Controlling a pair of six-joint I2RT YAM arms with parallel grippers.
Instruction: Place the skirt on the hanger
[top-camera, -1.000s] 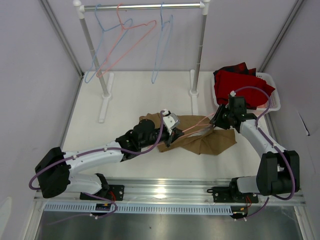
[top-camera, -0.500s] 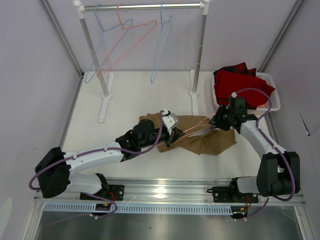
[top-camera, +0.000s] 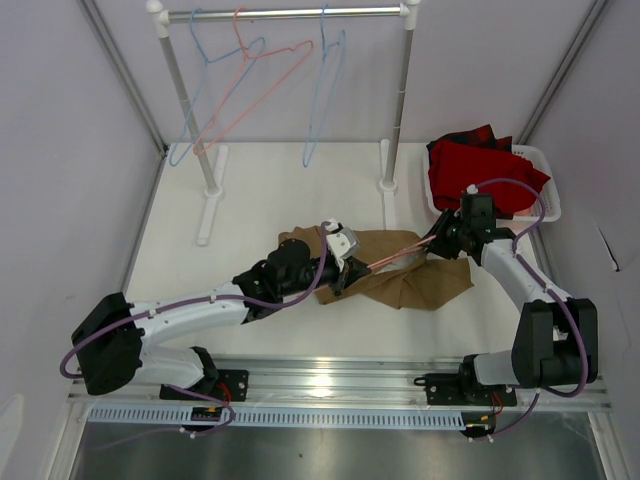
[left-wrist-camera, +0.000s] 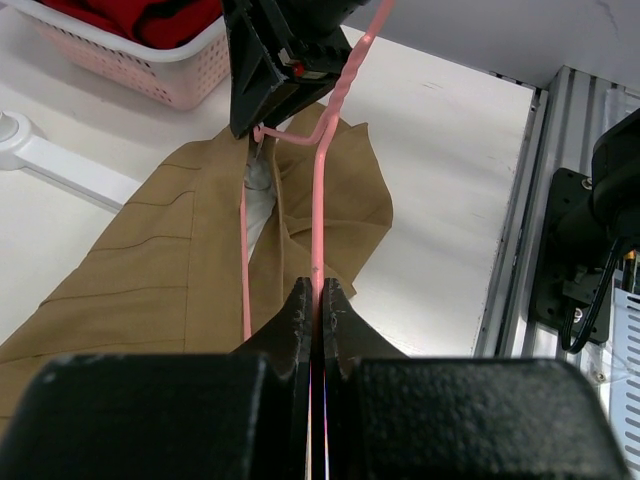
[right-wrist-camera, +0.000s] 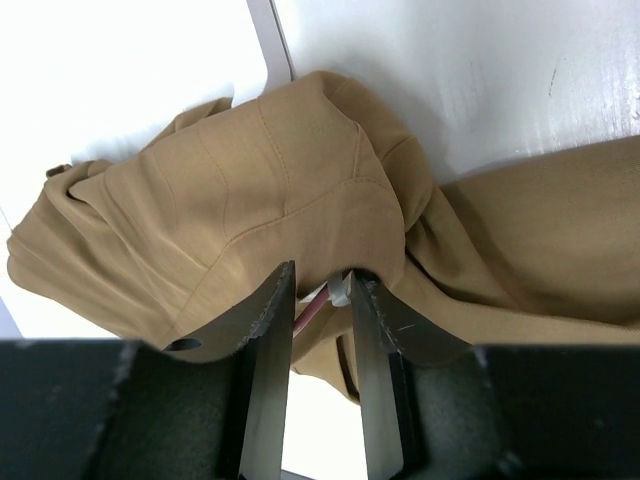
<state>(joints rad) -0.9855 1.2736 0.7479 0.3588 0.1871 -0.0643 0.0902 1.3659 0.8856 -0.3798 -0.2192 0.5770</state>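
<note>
Our left gripper (left-wrist-camera: 316, 292) is clenched on the hanger (left-wrist-camera: 319, 200), with the skirt (left-wrist-camera: 160, 260) spread just beyond and beneath it. Our right gripper (right-wrist-camera: 320, 285) straddles wire and cloth; we cannot tell whether it grips.

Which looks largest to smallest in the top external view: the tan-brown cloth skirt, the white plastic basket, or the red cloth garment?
1. Tan-brown cloth skirt, largest, though an arm covers part of it.
2-3. White plastic basket and red cloth garment: alike. The garment fills and overhangs the basket, so I won't rank them.
</note>
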